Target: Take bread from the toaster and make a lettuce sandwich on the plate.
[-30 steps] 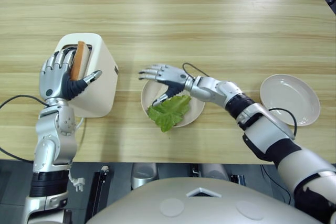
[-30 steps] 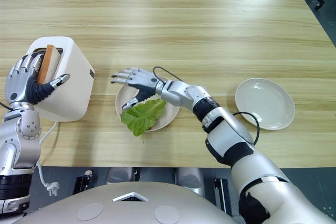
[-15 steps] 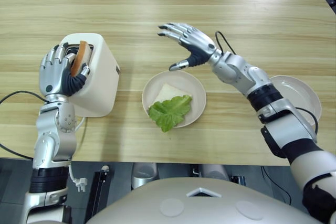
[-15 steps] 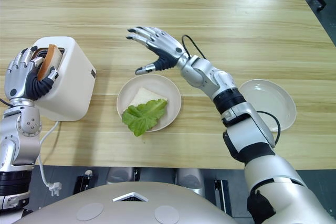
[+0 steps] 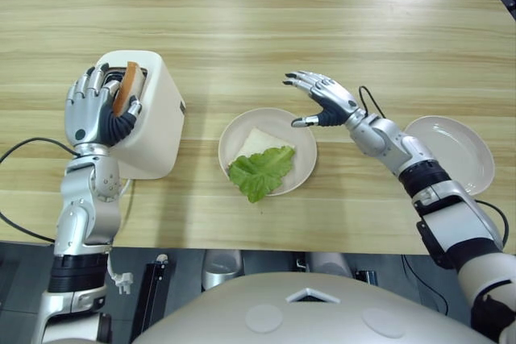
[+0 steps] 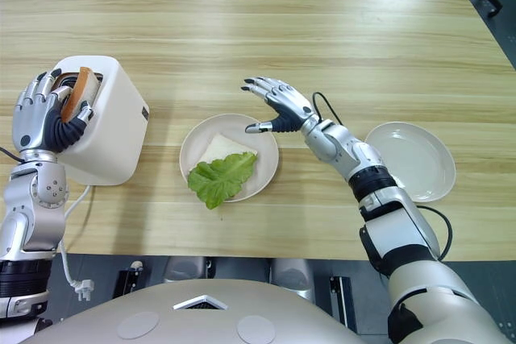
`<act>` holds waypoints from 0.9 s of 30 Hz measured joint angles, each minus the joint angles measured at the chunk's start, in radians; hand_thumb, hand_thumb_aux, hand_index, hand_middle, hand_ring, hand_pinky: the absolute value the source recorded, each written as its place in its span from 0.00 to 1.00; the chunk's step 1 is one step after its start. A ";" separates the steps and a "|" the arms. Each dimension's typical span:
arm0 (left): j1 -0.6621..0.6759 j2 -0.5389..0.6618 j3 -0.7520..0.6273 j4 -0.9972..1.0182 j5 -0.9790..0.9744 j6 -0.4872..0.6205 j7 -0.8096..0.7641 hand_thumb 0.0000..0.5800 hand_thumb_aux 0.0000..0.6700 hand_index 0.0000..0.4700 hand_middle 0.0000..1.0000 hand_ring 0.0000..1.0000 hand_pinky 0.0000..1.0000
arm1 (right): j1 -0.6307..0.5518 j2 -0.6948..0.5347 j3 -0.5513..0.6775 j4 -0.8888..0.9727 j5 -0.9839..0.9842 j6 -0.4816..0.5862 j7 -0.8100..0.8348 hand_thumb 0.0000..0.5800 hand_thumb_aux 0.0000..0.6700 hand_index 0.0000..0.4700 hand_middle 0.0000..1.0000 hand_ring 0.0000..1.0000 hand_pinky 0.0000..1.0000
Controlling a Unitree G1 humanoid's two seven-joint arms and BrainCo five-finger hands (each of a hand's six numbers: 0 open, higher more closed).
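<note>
A white toaster (image 5: 157,122) stands at the left with a browned bread slice (image 5: 126,86) sticking up from its slot. My left hand (image 5: 98,110) is curled around that slice at the toaster's top. On the middle plate (image 5: 304,160) lies a white bread slice (image 5: 256,142) with a green lettuce leaf (image 5: 260,171) over its near half, hanging past the rim. My right hand (image 5: 322,100) hovers open just right of and above this plate, holding nothing.
An empty white plate (image 5: 448,151) sits at the right, beyond my right forearm. The toaster's cord (image 5: 20,155) runs off the table's near left edge. Bare wooden table (image 5: 258,22) stretches across the far side.
My right hand left the lettuce, rose over the table, then came back down to the right of the plate. My left hand closed its fingers on the bread in the toaster.
</note>
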 measured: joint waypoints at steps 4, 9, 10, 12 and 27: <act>-0.025 0.031 0.091 -0.106 -0.005 0.003 0.001 1.00 1.00 0.98 1.00 1.00 1.00 | 0.015 -0.002 0.032 0.029 -0.051 0.003 -0.014 0.46 0.26 0.26 0.00 0.00 0.00; -0.143 0.066 0.196 -0.249 -0.034 0.000 0.002 1.00 1.00 0.98 1.00 1.00 1.00 | 0.003 0.005 0.078 0.092 -0.119 0.022 -0.060 0.87 0.64 0.62 0.00 0.00 0.00; -0.162 0.066 0.211 -0.276 -0.039 -0.007 0.008 1.00 1.00 0.98 1.00 1.00 1.00 | 0.001 0.006 0.089 0.109 -0.134 0.027 -0.072 0.88 0.65 0.64 0.00 0.00 0.00; -0.189 0.065 0.225 -0.311 -0.044 -0.018 0.016 1.00 1.00 0.98 1.00 1.00 1.00 | 0.000 0.006 0.108 0.132 -0.155 0.038 -0.094 0.91 0.71 0.69 0.00 0.00 0.00; -0.256 -0.088 -0.059 -0.211 -0.134 -0.136 -0.074 1.00 1.00 0.98 1.00 1.00 1.00 | 0.004 0.021 0.177 0.143 -0.219 0.060 -0.192 0.00 0.00 0.00 0.00 0.00 0.00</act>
